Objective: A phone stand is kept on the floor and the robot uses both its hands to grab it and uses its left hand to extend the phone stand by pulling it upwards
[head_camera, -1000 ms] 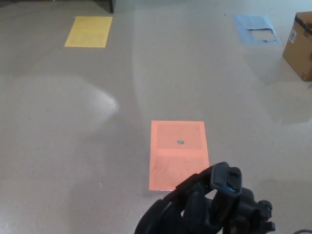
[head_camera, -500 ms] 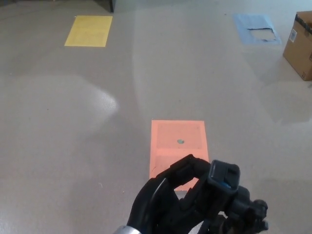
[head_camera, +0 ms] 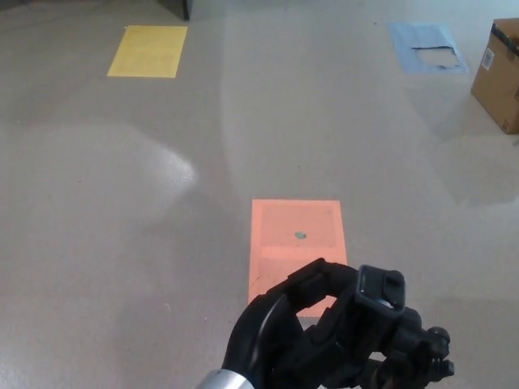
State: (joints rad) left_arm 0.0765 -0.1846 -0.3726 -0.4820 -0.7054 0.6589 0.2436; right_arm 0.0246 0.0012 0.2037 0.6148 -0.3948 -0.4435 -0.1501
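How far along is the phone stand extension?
Done: the left hand is closed around the phone stand, whose black head shows just right of the orange floor patch. In hand: that left-hand grip near the top. The right hand is out of view, so its grip is unclear. Left: the upward pull. The pole is hidden, so extension can't be judged.

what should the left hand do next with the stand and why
Probably pull straight upward, slowly. The left hand looks wrapped around the phone stand just below its black head, which shows just right of the orange floor patch. Whether the right hand is steadying it lower down cannot be seen.
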